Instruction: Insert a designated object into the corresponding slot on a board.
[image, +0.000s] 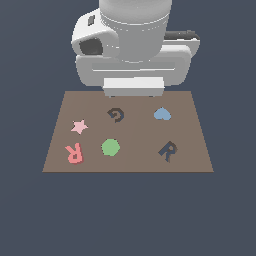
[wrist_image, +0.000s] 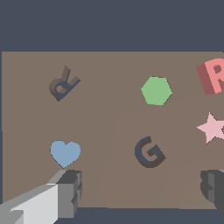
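Pincer (wrist_image: 142, 192) hangs over the board's (image: 190, 107) far edge, fingers (wrist_image: 70, 192) spread wide apart, gripping nothing. Pink-red R block (image: 74, 152) lies flat by the board's near corner on the exterior view's left, just beside the pink star (image: 79, 126) and green hexagon (image: 110, 147). The dark R-shaped slot (image: 168, 151) sits unfilled toward the opposite near corner, well apart; G-shaped recess (image: 116, 115) and blue heart (image: 162, 114) lie nearer the far edge.

We see the pink-red R (image: 74, 153) on the board (image: 127, 165) at the left, the slot (image: 168, 151) well apart at the right.

flat, even, shadowless light; sharp, glare-free renders.
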